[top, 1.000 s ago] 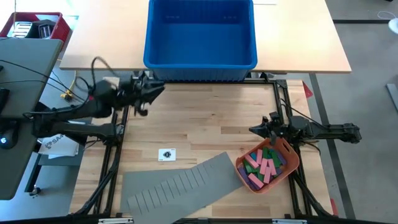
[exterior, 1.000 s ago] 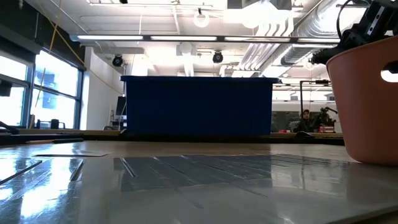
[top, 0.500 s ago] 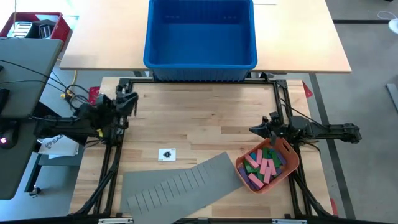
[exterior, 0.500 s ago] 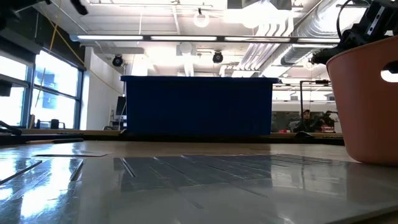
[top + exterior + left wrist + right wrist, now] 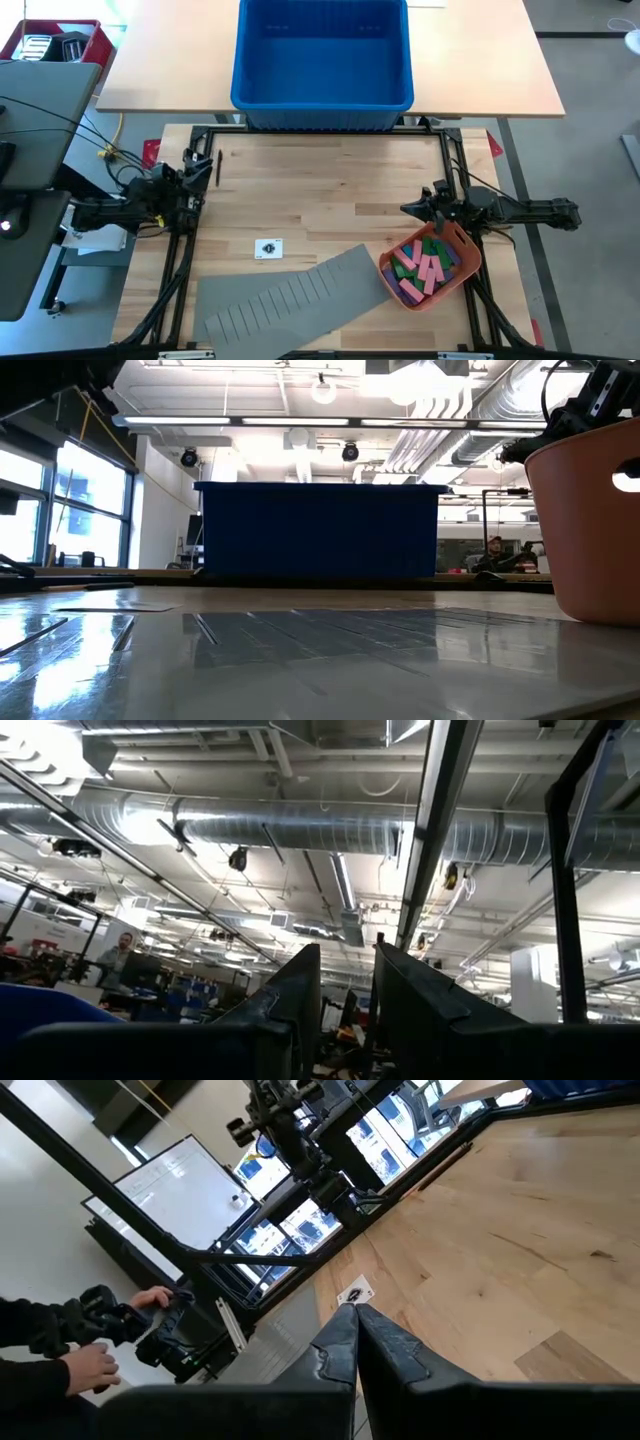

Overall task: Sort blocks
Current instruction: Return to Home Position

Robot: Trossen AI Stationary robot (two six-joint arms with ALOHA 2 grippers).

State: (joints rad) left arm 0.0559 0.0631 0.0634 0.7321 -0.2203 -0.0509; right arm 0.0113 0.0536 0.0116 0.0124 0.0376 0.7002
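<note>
Nearest, the grey slotted divider sheet [image 5: 285, 298] lay flat; beside it the green, pink, purple and blue blocks [image 5: 424, 268] sat heaped in the orange-red plastic tray [image 5: 471, 246], with the right gripper [image 5: 406, 209] just behind its rim, fingers pinched together on nothing. Farther back, the left gripper [image 5: 208, 166] hung at the left edge of the wooden table [image 5: 330, 190], fingers a slit apart, empty; beyond, the blue plastic bin [image 5: 322, 100] stood on the far table [image 5: 480, 70].

you're in an open-plan robotics lab: bare ceiling ducts [image 5: 300, 820], strip lights [image 5: 300, 421], a whiteboard [image 5: 172, 1188].
</note>
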